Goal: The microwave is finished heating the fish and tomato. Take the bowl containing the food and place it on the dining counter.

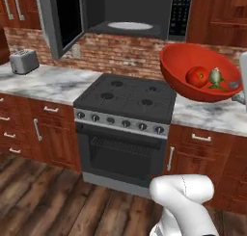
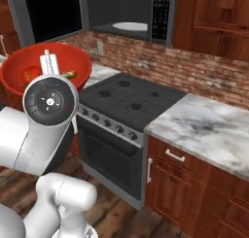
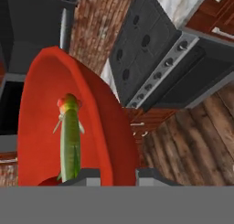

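The arm [image 2: 34,135] is white with smooth, rounded links. One joint has a dark round cap [image 2: 49,102] with small light marks.

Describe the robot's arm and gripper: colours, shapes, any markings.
The arm is glossy white, built of thick rounded tube segments. One joint ends in a round dark grey cap with a small white mark at its centre and a tiny blue dot. The gripper shows two small grey, blocky fingertips. No cables are visible.

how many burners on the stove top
4, on the stove under the open microwave: back left, back right, front left, front right. None look hidden.
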Controlling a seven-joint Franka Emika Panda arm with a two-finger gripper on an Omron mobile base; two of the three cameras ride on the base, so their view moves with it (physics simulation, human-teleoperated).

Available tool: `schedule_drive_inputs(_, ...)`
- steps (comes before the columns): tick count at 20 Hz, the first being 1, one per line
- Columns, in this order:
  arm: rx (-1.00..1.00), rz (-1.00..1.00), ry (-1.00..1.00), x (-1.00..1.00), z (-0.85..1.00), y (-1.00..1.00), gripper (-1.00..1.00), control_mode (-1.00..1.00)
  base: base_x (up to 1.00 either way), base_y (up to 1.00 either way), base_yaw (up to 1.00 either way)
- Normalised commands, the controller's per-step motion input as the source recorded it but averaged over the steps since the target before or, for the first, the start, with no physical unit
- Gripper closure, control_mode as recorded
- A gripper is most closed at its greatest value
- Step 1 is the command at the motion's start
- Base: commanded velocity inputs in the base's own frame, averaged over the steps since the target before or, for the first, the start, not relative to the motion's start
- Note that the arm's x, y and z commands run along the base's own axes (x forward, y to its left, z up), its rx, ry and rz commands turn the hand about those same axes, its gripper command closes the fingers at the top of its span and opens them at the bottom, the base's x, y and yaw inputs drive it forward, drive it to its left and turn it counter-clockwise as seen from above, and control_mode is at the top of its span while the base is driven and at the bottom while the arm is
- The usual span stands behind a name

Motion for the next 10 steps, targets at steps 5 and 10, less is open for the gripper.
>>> schedule_drive_inputs(5, 0.00, 0.00, 0.00, 0.00, 0.00, 0.00, 1.00, 1.00, -0.52, -0.29, 0.81)
schedule_drive_inputs(10, 0.00, 0.00, 0.00, 0.00, 0.00, 0.00, 1.00, 1.00, -0.35, -0.12, 0.80)
